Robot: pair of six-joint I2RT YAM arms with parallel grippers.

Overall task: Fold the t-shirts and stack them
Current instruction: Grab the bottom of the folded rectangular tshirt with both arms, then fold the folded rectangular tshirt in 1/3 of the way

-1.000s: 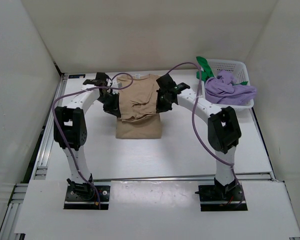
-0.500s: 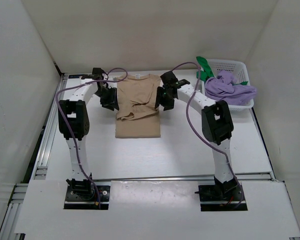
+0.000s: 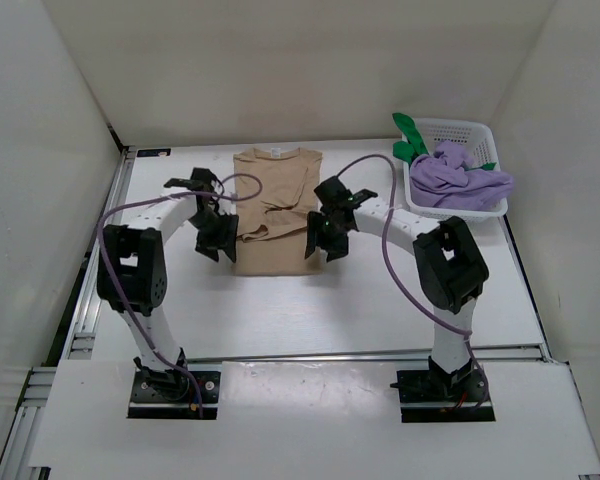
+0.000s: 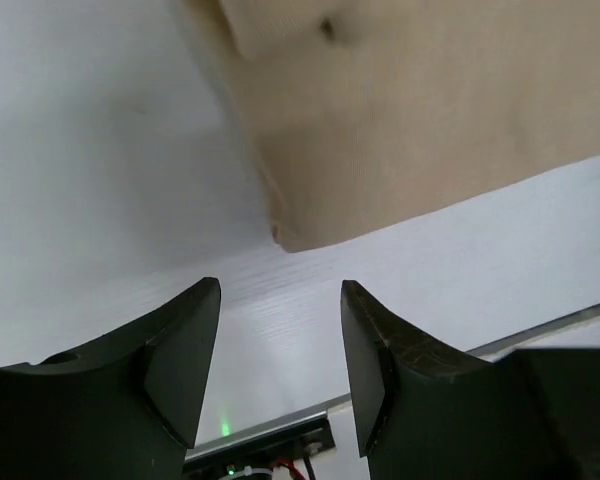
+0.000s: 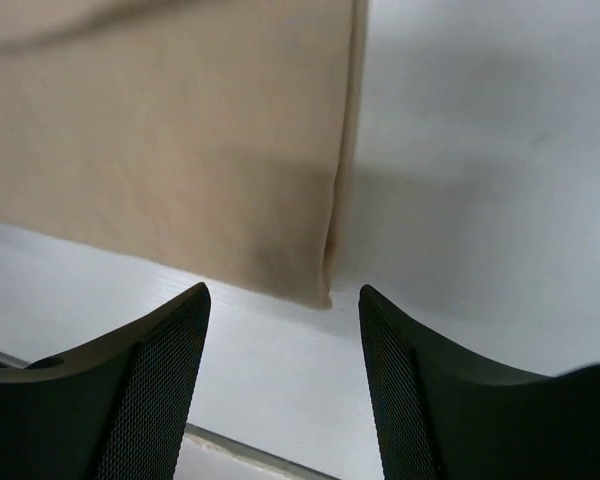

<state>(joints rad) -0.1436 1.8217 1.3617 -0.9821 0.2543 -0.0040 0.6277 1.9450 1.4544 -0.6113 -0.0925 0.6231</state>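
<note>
Both the left gripper [image 3: 217,243] and the right gripper [image 3: 320,240] stand open and empty, one beside each near corner of the tan t-shirt [image 3: 275,205], which lies narrowed and rumpled at the far centre of the table [image 3: 380,295]. The fold will likely go best if both hem corners are pinched level and carried evenly toward the collar. The table is smooth, white and bare around the shirt. The purple t-shirt [image 3: 458,178] and green t-shirt [image 3: 410,135] sit in the basket [image 3: 460,128] at the far right, and plain white walls [image 3: 280,60] close in the workspace.

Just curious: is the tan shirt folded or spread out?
Partly folded: the tan shirt lies as a narrow rectangle, sleeves tucked, bunched midway.
</note>
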